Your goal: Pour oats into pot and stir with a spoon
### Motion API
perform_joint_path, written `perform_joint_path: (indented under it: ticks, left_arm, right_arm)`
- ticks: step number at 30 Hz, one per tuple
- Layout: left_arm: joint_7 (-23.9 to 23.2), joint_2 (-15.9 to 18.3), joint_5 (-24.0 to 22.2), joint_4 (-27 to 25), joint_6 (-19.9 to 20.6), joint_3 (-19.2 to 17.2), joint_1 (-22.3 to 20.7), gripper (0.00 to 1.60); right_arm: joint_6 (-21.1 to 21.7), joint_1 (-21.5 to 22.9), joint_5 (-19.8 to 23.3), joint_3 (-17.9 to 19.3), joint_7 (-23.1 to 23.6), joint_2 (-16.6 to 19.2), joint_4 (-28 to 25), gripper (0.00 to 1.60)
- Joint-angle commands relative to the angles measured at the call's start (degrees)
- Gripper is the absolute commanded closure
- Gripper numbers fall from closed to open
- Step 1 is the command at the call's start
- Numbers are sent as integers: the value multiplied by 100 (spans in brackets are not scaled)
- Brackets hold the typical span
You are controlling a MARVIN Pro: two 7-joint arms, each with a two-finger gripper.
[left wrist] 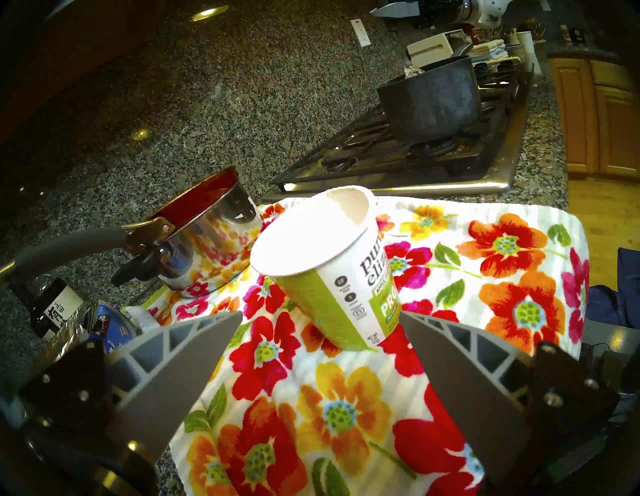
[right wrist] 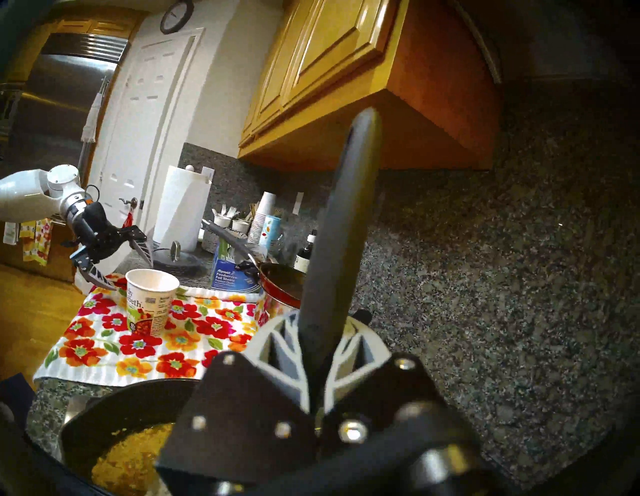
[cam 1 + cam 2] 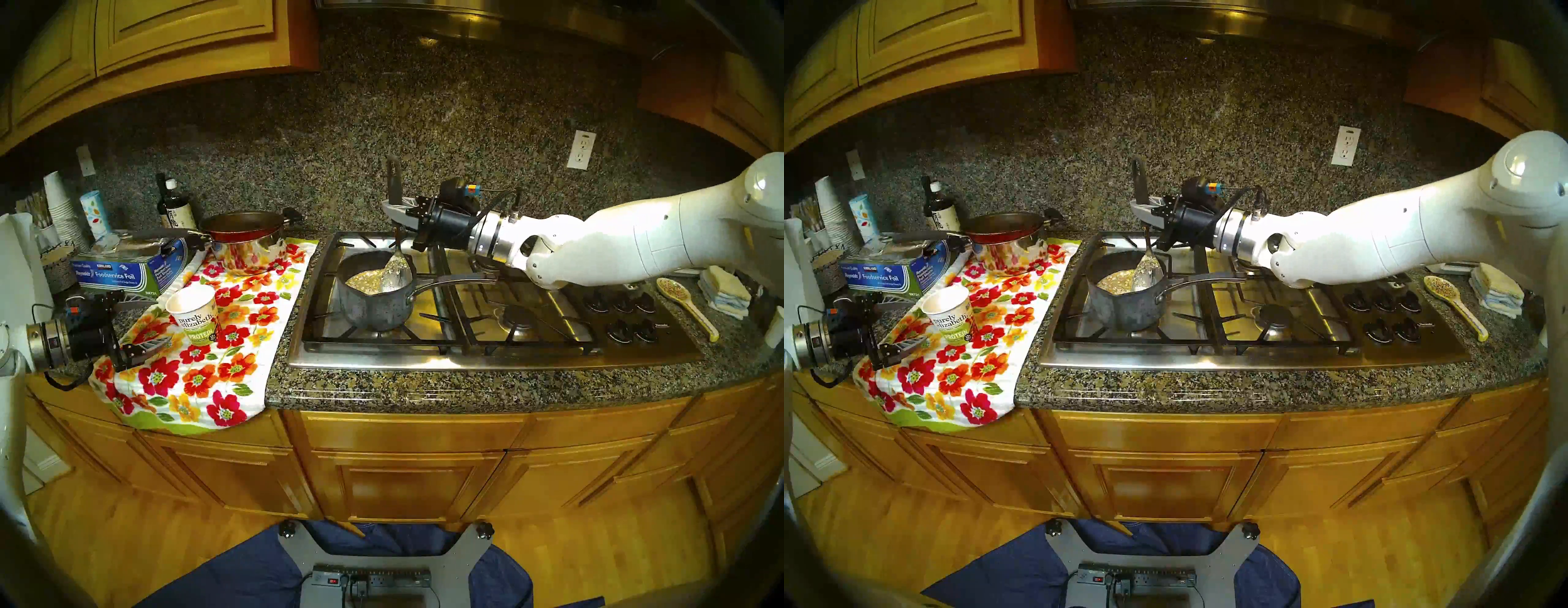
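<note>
I see the right end effector (image 3: 396,212) clamped on the spoon (image 3: 393,259) handle, the pale bowl dipped in the oats (image 3: 365,280) inside the pot (image 3: 373,297) on the stove (image 3: 509,335). My left end effector (image 1: 320,322) has its fingers spread wide, holding nothing, just short of the paper cup (image 3: 194,312) standing upright on the flowered towel (image 3: 203,373) on the table (image 3: 466,390).

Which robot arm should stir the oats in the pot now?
The right. Its right hand is shut on the spoon, whose bowl sits in the oats inside the pot. The left hand hangs open and empty beside the oat cup, away from the stove.
</note>
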Motion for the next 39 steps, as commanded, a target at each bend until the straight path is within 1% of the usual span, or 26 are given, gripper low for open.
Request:
perform_joint_path:
  ticks: [1, 6, 12, 18, 22, 27, 32, 36, 39]
  left_arm:
    - [4, 79, -74, -82, 4, -124, -95, 0]
    - [5, 80, -73, -81, 3, -122, -95, 0]
    - [6, 80, -72, -81, 3, -122, -95, 0]
    - [5, 80, -73, -81, 3, -123, -95, 0]
    - [6, 80, -72, -81, 3, -122, -95, 0]
    - [6, 80, -71, -81, 2, -121, -95, 0]
    - [8, 80, -69, -79, 1, -119, -95, 0]
    - [7, 80, -70, -80, 1, -120, -95, 0]
    - [7, 80, -71, -81, 2, -121, -95, 0]
  right_arm:
    - [-47, -141, 122, 345, 56, -377, 479, 160]
    - [-36, -220, 194, 507, 105, -556, 595, 160]
    - [-19, -166, 276, 668, 245, -603, 499, 160]
    - [53, -89, 411, 795, 419, -532, 392, 160]
    - [84, 21, 463, 811, 534, -367, 224, 160]
    - [120, 172, 450, 639, 605, -22, -130, 160]
    - [116, 230, 386, 357, 595, 294, -399, 160]
    - [85, 255, 351, 112, 561, 413, -427, 160]
    - [62, 238, 338, -24, 514, 409, -321, 160]
